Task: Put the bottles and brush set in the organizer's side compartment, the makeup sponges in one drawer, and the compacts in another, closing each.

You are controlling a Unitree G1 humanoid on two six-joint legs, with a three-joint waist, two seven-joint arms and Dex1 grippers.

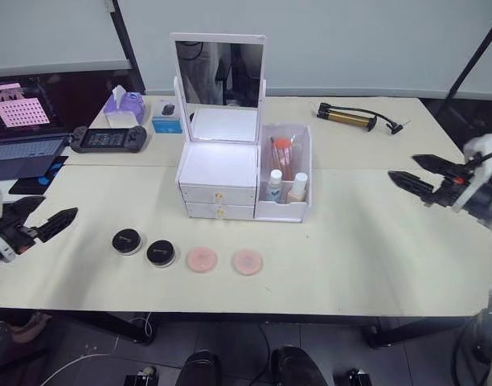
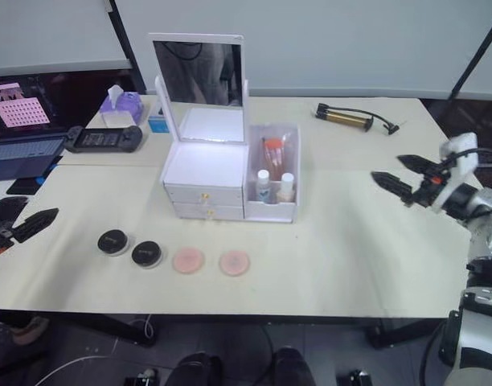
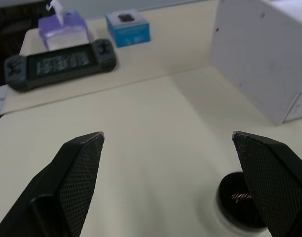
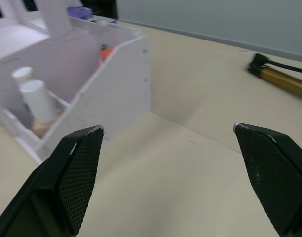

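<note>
— What lies along the far left of the surface (image 1: pixel 375 241)?
— A purple tissue box (image 1: pixel 124 106), a small blue box (image 1: pixel 166 119) beside it, and a black handheld game console (image 1: pixel 108 139) in front of them.
— And farther left?
— An open laptop (image 1: pixel 22 154) (screen showing a pink grid).
— Anything on the right?
— A gold-and-black hand pump (image 1: pixel 347 118) with a black hose, near the far edge.

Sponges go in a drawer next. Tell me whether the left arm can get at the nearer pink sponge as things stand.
Probably yes. The left gripper is open and empty, but both compacts lie on the table between it and that sponge, so it should come from above.
</note>
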